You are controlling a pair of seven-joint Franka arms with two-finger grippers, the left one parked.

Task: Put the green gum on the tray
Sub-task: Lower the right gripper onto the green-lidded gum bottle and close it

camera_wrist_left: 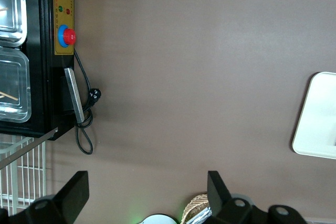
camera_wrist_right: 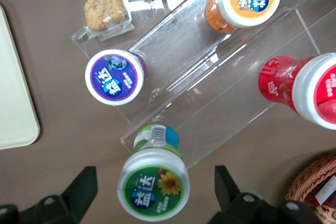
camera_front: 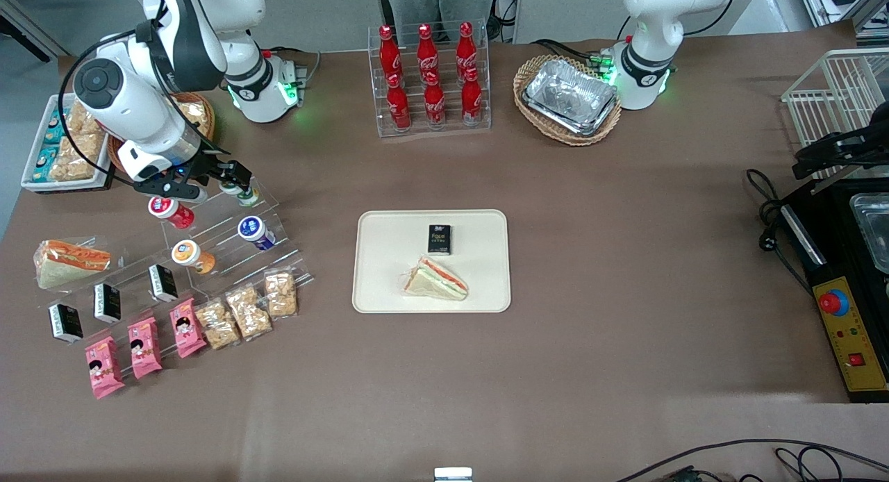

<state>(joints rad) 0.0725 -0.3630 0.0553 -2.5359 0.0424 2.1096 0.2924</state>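
Pink snack packs (camera_front: 144, 346) up front, gripper (camera_front: 221, 178) over the clear rack (camera_front: 229, 225)
Front view: green gum (camera_front: 246, 195) lies on the rack's top step, well apart from the tray (camera_front: 389, 260) mid-bench. Right wrist view: gripper (camera_wrist_right: 155, 190) wide open, fingers straddling the gum (camera_wrist_right: 153, 184), not touching it.

Gripper (camera_wrist_right: 152, 195) over green gum (camera_wrist_right: 153, 184) — on stand (camera_wrist_right: 210, 87)

Front view looks down; wrist views face the table (perhaps steeply), sharing the tray (camera_front: 375, 294).
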